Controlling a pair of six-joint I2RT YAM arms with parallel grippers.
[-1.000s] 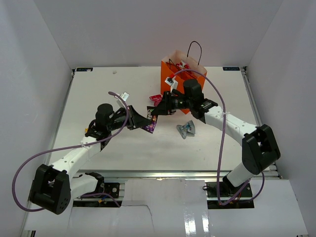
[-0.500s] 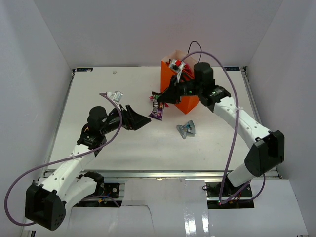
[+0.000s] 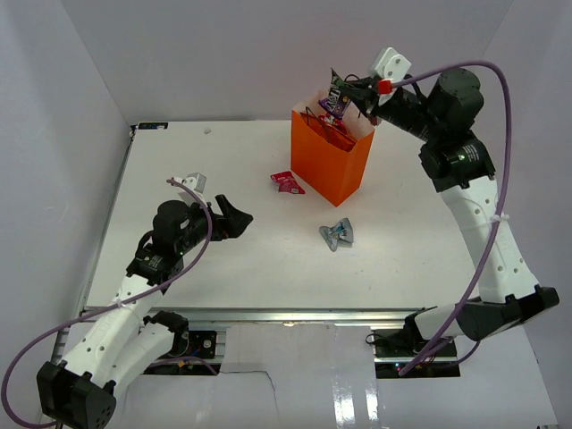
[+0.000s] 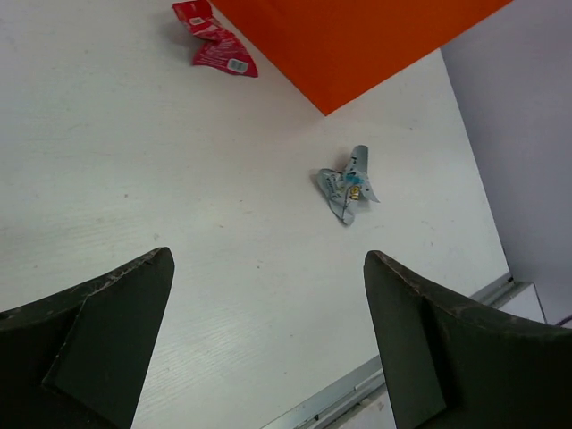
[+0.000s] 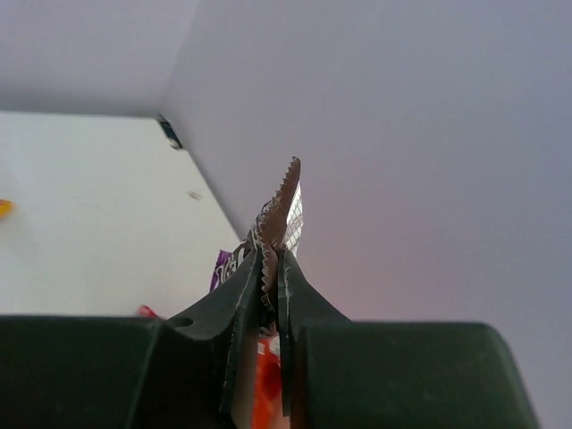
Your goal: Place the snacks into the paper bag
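Fingers on my right gripper (image 3: 352, 89) clamp the purple packet (image 3: 336, 100) above the paper bag (image 3: 326, 165), upper centre; my left gripper (image 3: 234, 219) gapes, empty.

Plain white walls (image 3: 268, 54) enclose a white table (image 3: 179, 161).

One camera looks down from high overhead on the paper bag (image 3: 331, 170), the left wrist's peers close at the bag's foot, sharing the silver-blue wrapper (image 4: 347, 183) near it, and the right wrist's sits just above its mouth.

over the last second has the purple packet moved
Yes. The purple packet rose from beside the paper bag to above its open top, pinched by the right gripper.
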